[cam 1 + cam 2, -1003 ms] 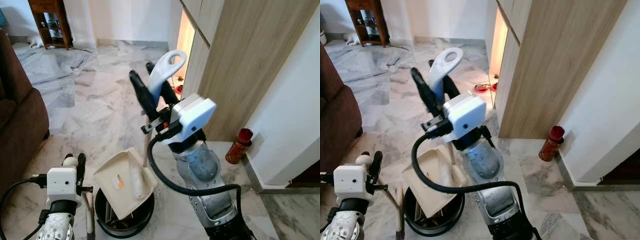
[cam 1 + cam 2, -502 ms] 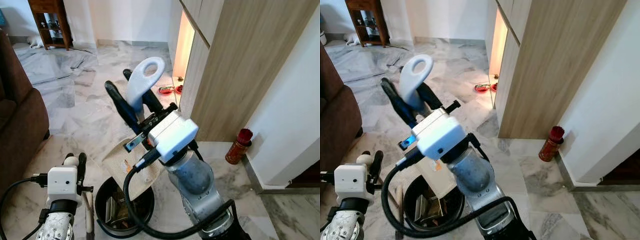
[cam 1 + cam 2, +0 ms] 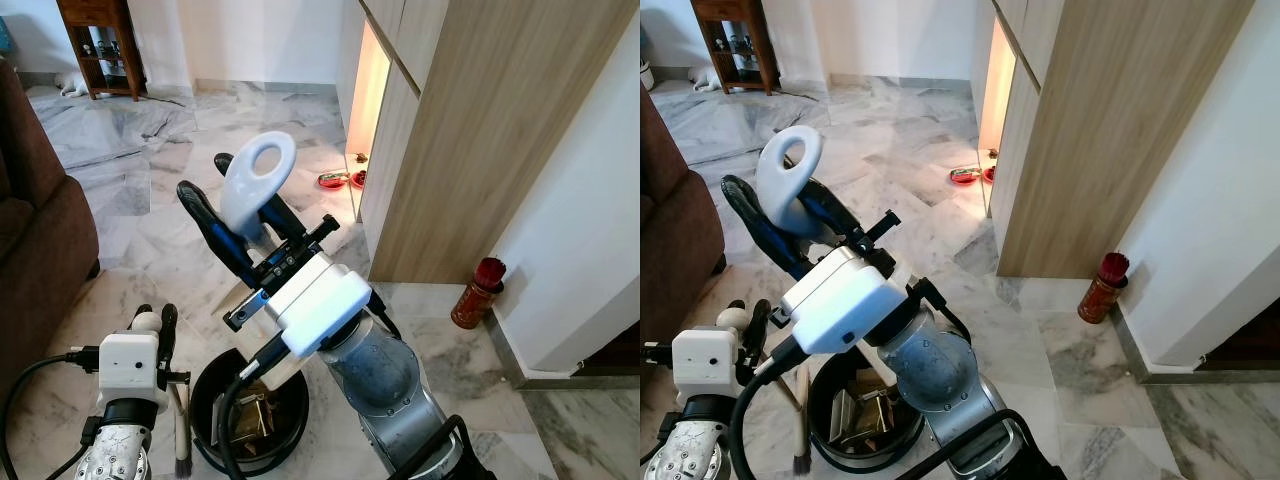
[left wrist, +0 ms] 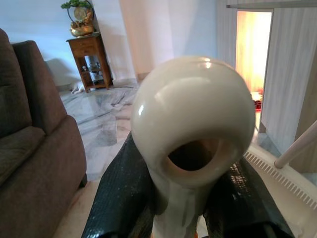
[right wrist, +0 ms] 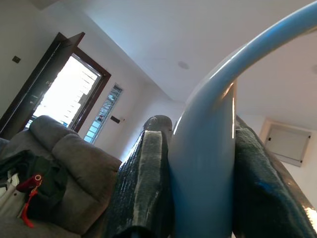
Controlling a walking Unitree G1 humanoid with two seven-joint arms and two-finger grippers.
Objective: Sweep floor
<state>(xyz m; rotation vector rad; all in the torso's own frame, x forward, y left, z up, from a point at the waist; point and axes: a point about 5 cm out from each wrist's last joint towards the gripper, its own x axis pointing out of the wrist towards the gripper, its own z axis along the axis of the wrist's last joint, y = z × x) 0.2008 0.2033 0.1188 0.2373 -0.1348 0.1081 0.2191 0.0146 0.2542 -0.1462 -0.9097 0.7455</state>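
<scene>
White dustpan handle (image 3: 257, 182) is being clamped by right gripper (image 3: 232, 218), tipping over bin (image 3: 205, 385) at 6 o'clock; left gripper (image 4: 188, 198) is clamping brush (image 4: 193, 111). Advise emptying steadily.

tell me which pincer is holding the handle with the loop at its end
The right pincer: its black fingers clamp the white looped dustpan handle raised above the black bin. The left pincer, lower down, holds a thin broom stick instead.

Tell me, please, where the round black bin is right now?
In the left eye view the round black bin sits on the marble floor at bottom centre, below the right gripper holding the white dustpan handle, beside the left gripper.
</scene>
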